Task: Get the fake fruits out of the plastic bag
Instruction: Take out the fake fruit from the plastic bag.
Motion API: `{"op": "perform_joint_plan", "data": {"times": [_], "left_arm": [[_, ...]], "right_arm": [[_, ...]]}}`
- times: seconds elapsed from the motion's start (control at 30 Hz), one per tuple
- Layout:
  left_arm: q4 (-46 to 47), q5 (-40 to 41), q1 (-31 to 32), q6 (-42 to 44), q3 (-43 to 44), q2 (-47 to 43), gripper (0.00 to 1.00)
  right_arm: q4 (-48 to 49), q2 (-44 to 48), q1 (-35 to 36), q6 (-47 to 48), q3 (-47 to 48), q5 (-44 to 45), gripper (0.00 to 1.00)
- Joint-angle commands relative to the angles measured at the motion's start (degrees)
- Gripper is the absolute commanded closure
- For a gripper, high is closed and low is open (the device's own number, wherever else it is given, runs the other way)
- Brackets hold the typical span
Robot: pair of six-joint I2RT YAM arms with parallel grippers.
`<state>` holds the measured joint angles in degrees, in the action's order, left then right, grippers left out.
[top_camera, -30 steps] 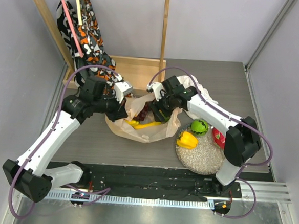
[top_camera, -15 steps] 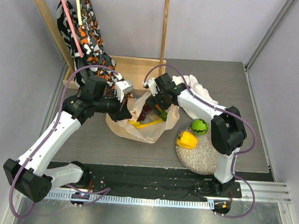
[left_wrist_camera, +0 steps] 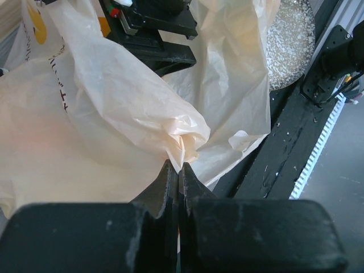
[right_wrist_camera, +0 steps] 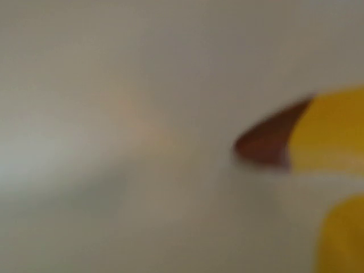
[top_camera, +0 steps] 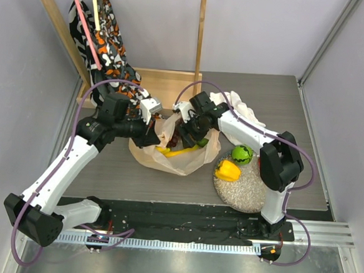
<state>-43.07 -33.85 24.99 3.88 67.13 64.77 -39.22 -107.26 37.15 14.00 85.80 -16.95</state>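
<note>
The pale peach plastic bag (top_camera: 168,162) lies in the middle of the table with its mouth open toward the back. Inside show a yellow banana bunch (top_camera: 179,152) and dark grapes (top_camera: 177,138). My left gripper (top_camera: 150,133) is shut on a bunched fold of the bag's left rim (left_wrist_camera: 181,139) and holds it up. My right gripper (top_camera: 187,137) reaches into the bag's mouth, over the grapes; its fingers show inside. The right wrist view is a blur of bag film with a yellow fruit (right_wrist_camera: 335,136) at the right. A green watermelon (top_camera: 242,154) and a yellow fruit (top_camera: 227,171) lie on a plate.
The round speckled plate (top_camera: 248,191) sits right of the bag. A white cloth (top_camera: 239,105) lies behind the right arm. Patterned fabric (top_camera: 106,37) hangs on a wooden rack (top_camera: 200,31) at the back left, with its base board (top_camera: 167,85) behind the bag.
My right arm has swung its elbow in, and its gripper has shifted left and gone a little deeper into the bag's mouth. My left gripper has kept its hold without moving.
</note>
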Motion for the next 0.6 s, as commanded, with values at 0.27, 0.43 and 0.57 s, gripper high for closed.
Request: {"op": "perform_joint_plan", "data": {"times": [0.27, 0.43, 0.57], "left_arm": [[1.4, 0.3, -1.3, 1.0, 1.2, -0.3, 1.00], [1.7, -0.2, -1.4, 0.9, 0.7, -0.3, 1.00], [1.8, -0.3, -1.4, 0.7, 0.7, -0.3, 1.00]], "right_arm": [[3.2, -3.7, -4.2, -0.6, 4.7, 18.6, 0.20], [5.2, -5.3, -4.4, 0.1, 4.5, 20.0, 0.16], [5.8, -9.8, -4.4, 0.7, 6.8, 19.0, 0.14]]}}
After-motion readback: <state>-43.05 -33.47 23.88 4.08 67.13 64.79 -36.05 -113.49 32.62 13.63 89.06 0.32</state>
